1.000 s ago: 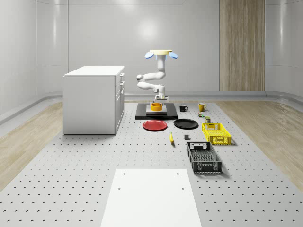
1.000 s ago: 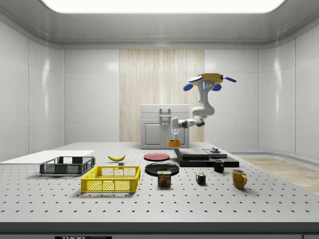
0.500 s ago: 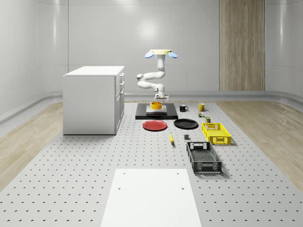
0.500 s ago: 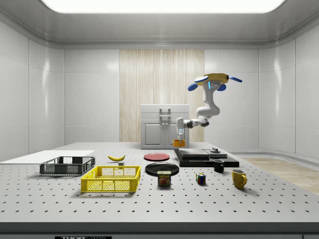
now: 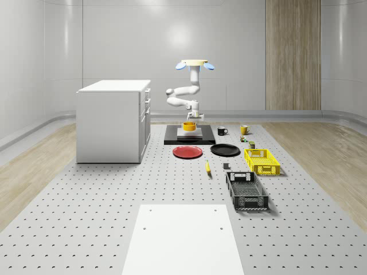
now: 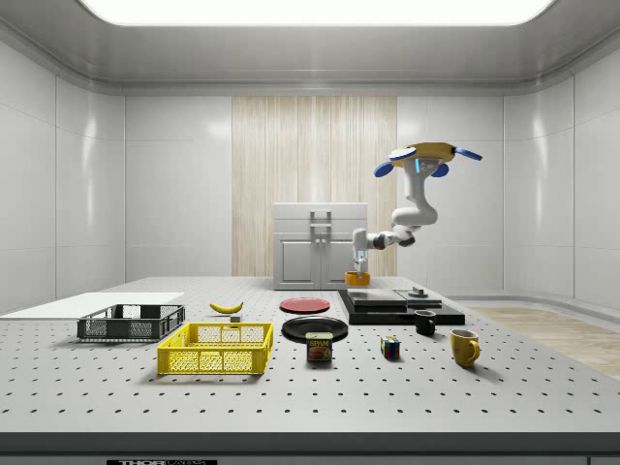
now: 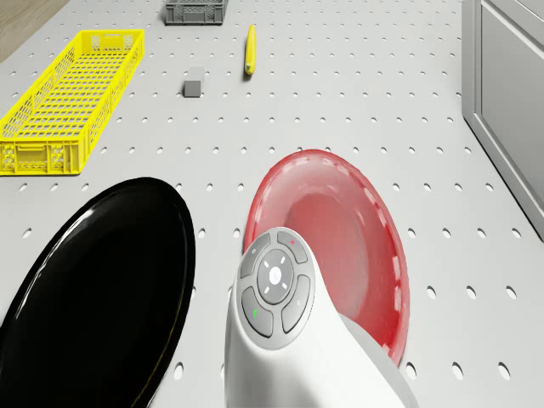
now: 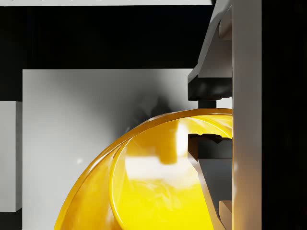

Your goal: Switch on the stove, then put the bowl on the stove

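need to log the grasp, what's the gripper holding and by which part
The gripper holds the yellow bowl by its rim, one finger inside and one outside.

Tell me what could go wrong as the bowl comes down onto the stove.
The fingers pinch only one side of the yellow bowl rim, so it may tilt or slip. The bowl hangs near the stove edge in the side view; released now, it might land off centre. The drone hovers, so drift could shift the placement.
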Controlling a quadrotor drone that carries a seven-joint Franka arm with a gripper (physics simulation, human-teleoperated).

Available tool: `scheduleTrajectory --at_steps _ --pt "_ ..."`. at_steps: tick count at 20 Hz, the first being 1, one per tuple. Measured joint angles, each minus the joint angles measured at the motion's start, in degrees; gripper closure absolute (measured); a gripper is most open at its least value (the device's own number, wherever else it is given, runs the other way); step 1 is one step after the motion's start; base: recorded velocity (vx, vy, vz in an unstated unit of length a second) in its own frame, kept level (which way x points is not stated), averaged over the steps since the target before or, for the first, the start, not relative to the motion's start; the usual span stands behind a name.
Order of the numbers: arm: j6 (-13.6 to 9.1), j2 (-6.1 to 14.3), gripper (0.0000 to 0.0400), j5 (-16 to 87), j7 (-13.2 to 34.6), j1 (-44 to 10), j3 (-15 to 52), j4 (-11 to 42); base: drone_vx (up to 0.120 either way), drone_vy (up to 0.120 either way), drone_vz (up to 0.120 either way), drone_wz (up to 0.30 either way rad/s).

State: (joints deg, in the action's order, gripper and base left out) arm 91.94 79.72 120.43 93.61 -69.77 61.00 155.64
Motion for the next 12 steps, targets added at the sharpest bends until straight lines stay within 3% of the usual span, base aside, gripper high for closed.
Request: scheduleTrajectory --at_steps 12 --pt "0.06 0.06 0.0300 -0.03 0.03 -0.04 0.01 -0.01 -0.120 0.000 0.000 0.000"
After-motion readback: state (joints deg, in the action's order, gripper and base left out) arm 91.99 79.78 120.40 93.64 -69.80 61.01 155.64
